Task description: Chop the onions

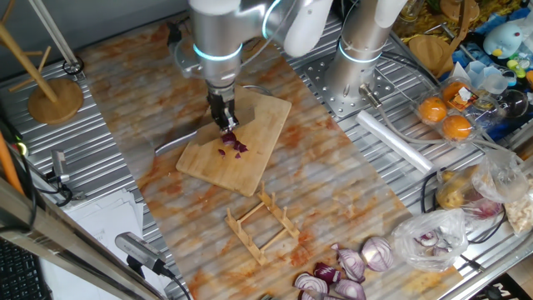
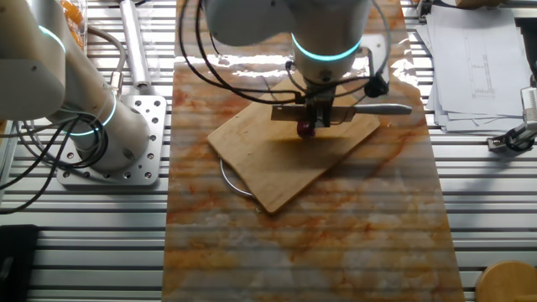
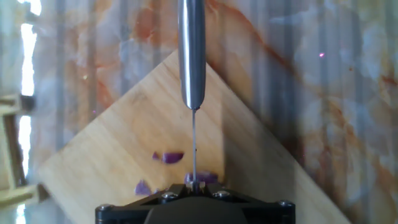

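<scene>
The onions (image 1: pixel 234 146) lie on the cutting board (image 1: pixel 258 171), under the end effector (image 1: pixel 222 118)

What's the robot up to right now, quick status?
Claw shut on knife, low over the cutting board. Onions in small purple pieces right under the blade. Nothing blocking the board.

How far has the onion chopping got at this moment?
Done: the onions already lie as small purple pieces on the cutting board. In hand: the gripper holds a knife blade-down among them. Left: the pieces look coarse, so probably more cuts; the halved onions sit uncut off the board.
</scene>
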Motion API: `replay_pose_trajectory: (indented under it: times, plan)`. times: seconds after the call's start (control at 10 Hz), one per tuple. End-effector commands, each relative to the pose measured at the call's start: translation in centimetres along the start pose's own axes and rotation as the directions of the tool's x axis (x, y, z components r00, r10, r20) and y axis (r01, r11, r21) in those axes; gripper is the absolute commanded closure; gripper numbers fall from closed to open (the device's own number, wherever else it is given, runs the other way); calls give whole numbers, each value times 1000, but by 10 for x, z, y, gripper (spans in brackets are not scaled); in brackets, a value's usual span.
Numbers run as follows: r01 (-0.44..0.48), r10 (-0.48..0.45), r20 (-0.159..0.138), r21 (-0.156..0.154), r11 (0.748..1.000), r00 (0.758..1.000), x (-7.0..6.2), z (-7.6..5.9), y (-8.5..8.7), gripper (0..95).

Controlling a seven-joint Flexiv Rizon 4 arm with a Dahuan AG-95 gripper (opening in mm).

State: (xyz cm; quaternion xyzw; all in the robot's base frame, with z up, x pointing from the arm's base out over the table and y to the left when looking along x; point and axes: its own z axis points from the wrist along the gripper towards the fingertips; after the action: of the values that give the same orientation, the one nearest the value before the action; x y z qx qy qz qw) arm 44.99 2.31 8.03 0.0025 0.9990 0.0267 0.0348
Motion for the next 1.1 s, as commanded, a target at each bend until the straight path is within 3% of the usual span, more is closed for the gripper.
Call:
replay_pose_trajectory:
  times: [0.1, 0.7, 1.1]
  plan:
    - [-6, 6, -2, 1, 1000, 1000, -6, 8, -2, 950]
    - [-12, 11, 8, 4, 1000, 1000, -7, 19, -6, 950]
    - [-21, 21, 5, -8, 1000, 1000, -9, 35, -9, 950]
